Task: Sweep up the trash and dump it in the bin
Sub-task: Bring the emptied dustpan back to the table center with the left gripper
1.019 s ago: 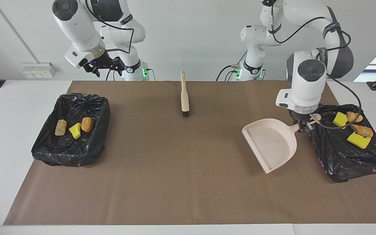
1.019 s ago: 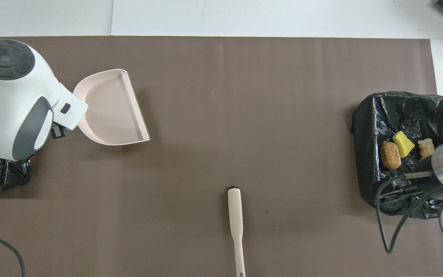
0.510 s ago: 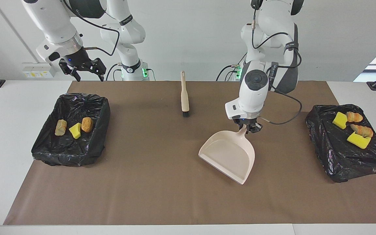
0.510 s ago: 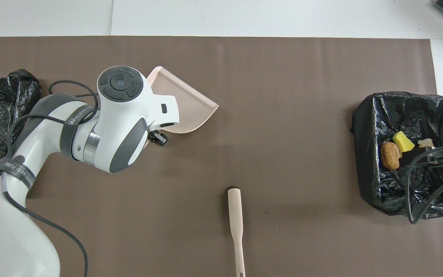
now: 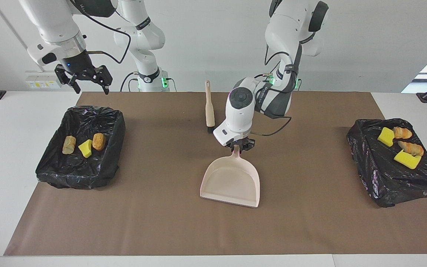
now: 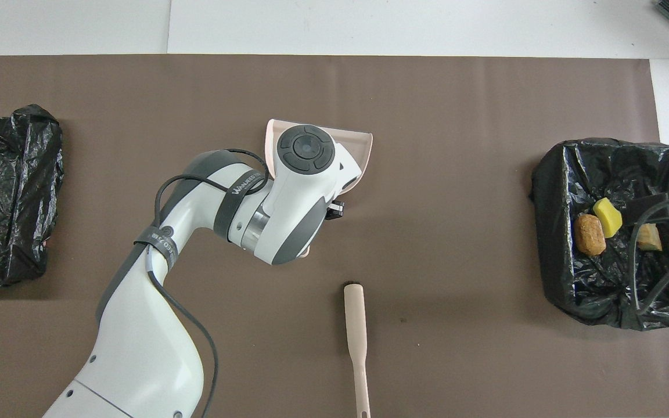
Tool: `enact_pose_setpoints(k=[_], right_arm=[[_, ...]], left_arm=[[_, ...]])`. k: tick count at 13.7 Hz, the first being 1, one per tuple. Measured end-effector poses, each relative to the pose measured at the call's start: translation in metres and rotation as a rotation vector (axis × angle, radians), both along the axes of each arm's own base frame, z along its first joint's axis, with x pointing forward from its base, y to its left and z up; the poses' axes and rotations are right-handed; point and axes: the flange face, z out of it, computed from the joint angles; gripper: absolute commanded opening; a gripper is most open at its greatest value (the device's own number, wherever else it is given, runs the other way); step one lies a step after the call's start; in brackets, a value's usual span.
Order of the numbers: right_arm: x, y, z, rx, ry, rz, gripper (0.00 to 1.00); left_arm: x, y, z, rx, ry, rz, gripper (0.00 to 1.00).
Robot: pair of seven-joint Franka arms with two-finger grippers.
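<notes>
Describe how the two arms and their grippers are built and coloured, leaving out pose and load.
Both arms are glossy white with rounded shells, dark grey joint bands and round dark grey caps at the wrist. Thin black cables loop loosely along each forearm. Green lights glow at both bases. The left gripper is small and black under a white wrist block; the right gripper is black, with two jaws.

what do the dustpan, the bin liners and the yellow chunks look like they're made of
Dustpan: likely moulded plastic, with a smooth, matte beige surface and a thin, even rim.
Bin liners: thin plastic film, black, crinkled and glossy at the creases.
Yellow chunks: probably sponge foam, with blocky cut edges and a dull surface.
</notes>
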Motion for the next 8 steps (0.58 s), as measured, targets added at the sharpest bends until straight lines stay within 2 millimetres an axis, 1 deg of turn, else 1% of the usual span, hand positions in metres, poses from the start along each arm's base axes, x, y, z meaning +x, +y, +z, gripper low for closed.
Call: enact_pose_setpoints(k=[2,3,5,8], right_arm=[[0.002,-0.001,-0.001,0.002,0.006,0.001,1.0],[0.001,-0.007,-0.002,0.006,0.009,-0.009,1.0],[0.001,-0.02,-0.002,0.01,0.01,-0.032,1.0],[0.001,-0.028,-0.004,0.01,0.013,-0.047,1.0]], left_arm=[[0.006,-0.013,0.004,-0.022,-0.014,0.039,0.0],[0.008,-0.017,0.006,-0.033,-0.016,0.054,0.0],[0.006,-0.024,0.009,-0.049,-0.016,0.061,0.0],[-0.001,-0.036,0.012,-0.058,-0.017,0.101,0.0]])
